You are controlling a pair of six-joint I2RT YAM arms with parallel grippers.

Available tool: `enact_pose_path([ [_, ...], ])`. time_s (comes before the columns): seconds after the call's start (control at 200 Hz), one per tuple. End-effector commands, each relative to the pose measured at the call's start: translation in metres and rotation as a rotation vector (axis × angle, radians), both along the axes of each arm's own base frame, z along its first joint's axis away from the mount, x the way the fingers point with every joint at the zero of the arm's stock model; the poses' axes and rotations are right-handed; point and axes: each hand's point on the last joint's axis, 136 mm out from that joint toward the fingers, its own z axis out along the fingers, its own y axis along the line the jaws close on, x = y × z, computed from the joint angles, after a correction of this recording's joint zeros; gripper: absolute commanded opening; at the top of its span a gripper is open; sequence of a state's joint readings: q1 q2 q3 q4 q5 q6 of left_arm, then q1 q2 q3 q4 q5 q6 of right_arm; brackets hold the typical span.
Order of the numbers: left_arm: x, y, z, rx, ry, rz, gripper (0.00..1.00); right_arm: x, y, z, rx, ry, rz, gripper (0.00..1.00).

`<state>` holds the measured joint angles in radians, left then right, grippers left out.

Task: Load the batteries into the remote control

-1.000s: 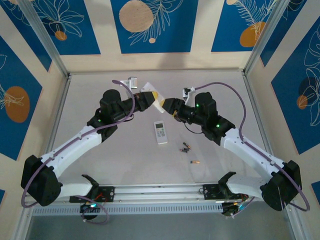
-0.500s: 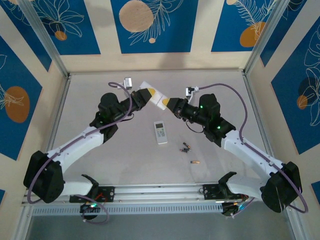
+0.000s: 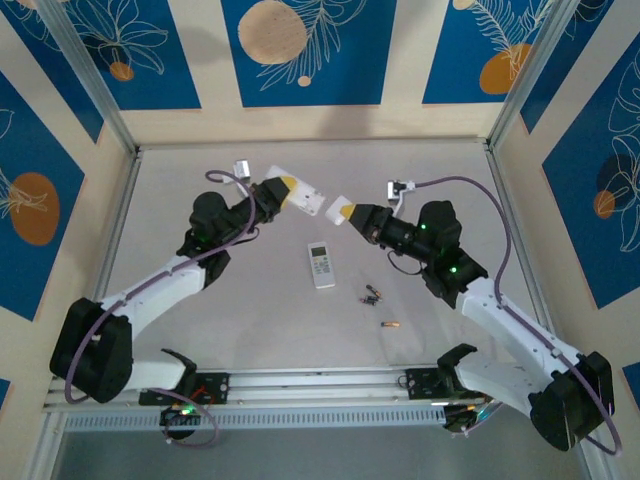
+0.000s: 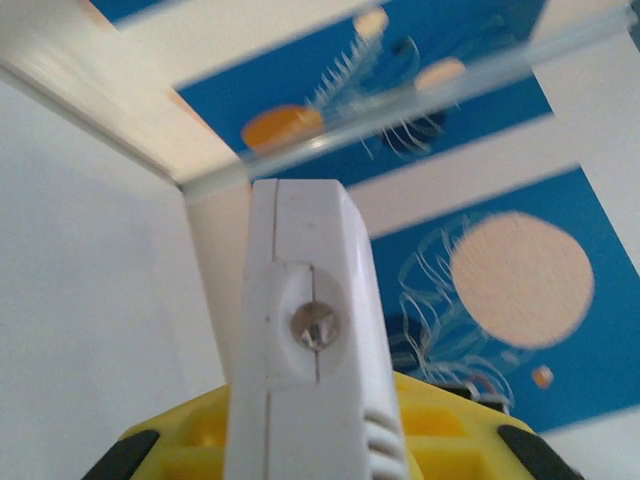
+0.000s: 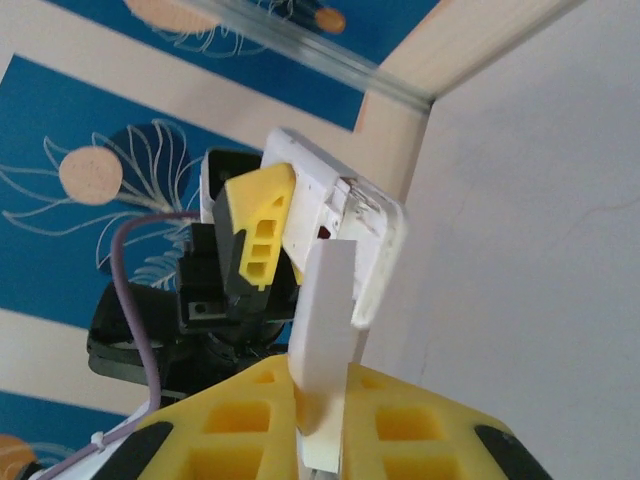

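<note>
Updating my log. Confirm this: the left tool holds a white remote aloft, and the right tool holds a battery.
Not a battery. The right wrist view shows the right tool shut on a thin flat white panel; the batteries lie on the table. The left tool does hold a white remote aloft.

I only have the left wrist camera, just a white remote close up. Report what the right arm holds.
Observer: The right gripper has its fingers shut on a flat white cover, near the remote in the left gripper.
Operator: Locate the batteries.
Observer: Dark batteries and an orange-gold one lie loose on the table.
Operator: List anything else there.
Observer: A second remote lies flat beside them.
</note>
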<state>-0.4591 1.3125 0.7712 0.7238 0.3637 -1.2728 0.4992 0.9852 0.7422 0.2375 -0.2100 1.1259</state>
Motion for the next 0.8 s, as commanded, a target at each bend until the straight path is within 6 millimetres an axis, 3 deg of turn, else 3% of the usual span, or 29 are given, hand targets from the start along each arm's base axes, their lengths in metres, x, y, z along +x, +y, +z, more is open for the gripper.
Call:
enact_pose_path([
  [0.0, 0.008, 0.015, 0.010, 0.013, -0.066, 0.078, 0.00, 0.001, -0.007, -0.009, -0.027, -0.001, -0.025, 0.00],
  [0.155, 0.007, 0.018, 0.004, 0.049, -0.069, 0.084, 0.00, 0.005, -0.014, -0.019, -0.066, -0.004, -0.054, 0.00],
  [0.335, -0.006, 0.026, 0.003, 0.145, -0.102, 0.089, 0.00, 0.039, -0.033, -0.071, -0.196, 0.087, -0.079, 0.00],
  [0.48, -0.022, 0.027, -0.003, 0.201, -0.112, 0.057, 0.00, 0.074, -0.022, -0.117, -0.301, 0.146, -0.017, 0.00],
  [0.635, -0.035, 0.026, -0.008, 0.229, -0.106, 0.023, 0.00, 0.110, -0.005, -0.153, -0.305, 0.201, 0.010, 0.00],
  [0.795, -0.040, 0.029, -0.012, 0.248, -0.110, 0.023, 0.00, 0.132, 0.005, -0.204, -0.321, 0.296, 0.010, 0.00],
])
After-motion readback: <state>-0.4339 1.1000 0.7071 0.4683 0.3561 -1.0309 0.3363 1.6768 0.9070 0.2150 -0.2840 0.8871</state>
